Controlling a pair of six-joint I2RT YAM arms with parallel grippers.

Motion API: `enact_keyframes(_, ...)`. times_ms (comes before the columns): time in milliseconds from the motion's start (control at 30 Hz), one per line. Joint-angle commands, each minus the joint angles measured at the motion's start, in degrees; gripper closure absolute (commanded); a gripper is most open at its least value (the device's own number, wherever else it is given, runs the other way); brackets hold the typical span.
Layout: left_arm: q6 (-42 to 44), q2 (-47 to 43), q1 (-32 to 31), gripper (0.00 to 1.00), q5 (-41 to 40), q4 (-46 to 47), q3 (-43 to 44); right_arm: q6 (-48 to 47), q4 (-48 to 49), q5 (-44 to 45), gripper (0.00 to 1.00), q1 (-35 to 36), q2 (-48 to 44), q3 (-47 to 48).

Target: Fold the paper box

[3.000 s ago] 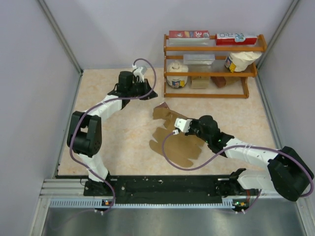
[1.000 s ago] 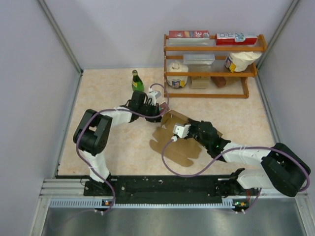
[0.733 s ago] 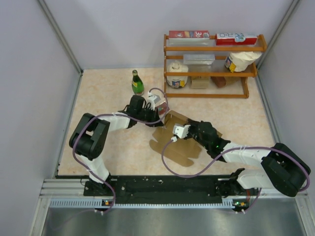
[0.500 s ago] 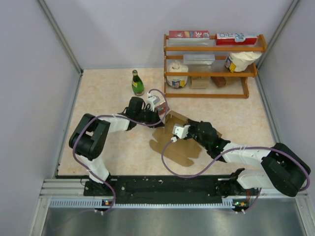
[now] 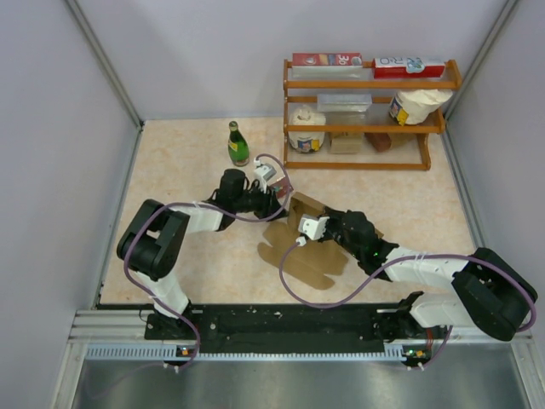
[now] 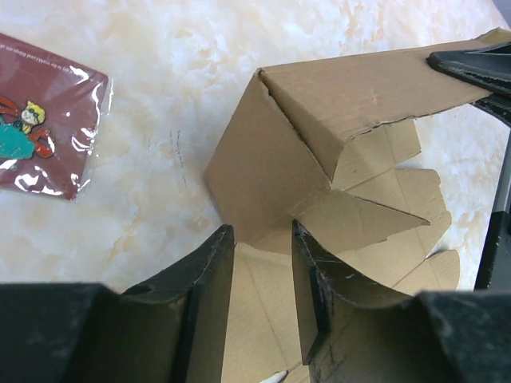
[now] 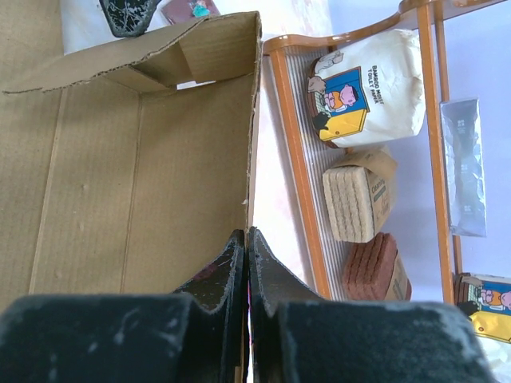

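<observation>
While the right gripper (image 7: 246,236) pinched the raised wall's edge of the plain brown cardboard paper box (image 5: 300,249), half-formed at the middle of the tabletop (image 5: 187,162), the left gripper (image 6: 262,236) hung open astride a corner flap. The step looked like tucking that end flap in, which would call for an inward push. Seen from above, both arms hid the contact, so touch could not be confirmed.

Marbled tabletop (image 5: 187,162), pale walls (image 5: 213,51), wooden rack (image 5: 375,85)

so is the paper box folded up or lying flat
Partly folded: one wall of the paper box stands raised, pinched by the right gripper; the adjoining end panel and corner flap also stand up, and the other flaps lie flat.
</observation>
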Motion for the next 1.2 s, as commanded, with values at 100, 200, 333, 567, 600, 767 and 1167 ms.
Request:
enact_keyframes(100, 2.28, -2.14, -1.24, 0.56, 2.82, 5.96, -0.78, 2.21, 0.44, -1.65, 1.00, 0.82, 0.24, -0.44)
enact_keyframes(200, 2.54, -2.40, -1.33, 0.52, 2.90, 6.31, -1.21, 2.39, 0.09, -1.74, 1.00, 0.82, 0.15, -0.44)
enact_keyframes(333, 2.98, -2.84, -1.51, 0.48, 2.64, 7.36, -2.35, 2.04, -0.79, -1.92, 1.00, 0.82, 0.15, 0.09)
enact_keyframes(567, 3.68, -1.96, -1.51, 0.37, 1.94, 8.77, -2.53, 2.04, -2.29, -2.80, 1.00, 0.91, -0.20, 0.44)
enact_keyframes(600, 3.86, -1.79, -1.51, 0.36, 1.76, 9.12, -2.45, 2.04, -2.55, -2.97, 1.00, 0.91, -0.20, 0.35)
enact_keyframes(767, 3.95, -0.21, -1.60, 0.33, 2.11, 10.27, -1.22, 2.04, -3.08, -3.24, 1.00, 0.99, -0.46, 0.26)
enact_keyframes(1167, 4.04, 1.64, -2.39, 0.31, 2.03, 13.34, -2.44, 1.78, -3.17, -2.36, 1.00, 2.40, -0.29, 0.09)
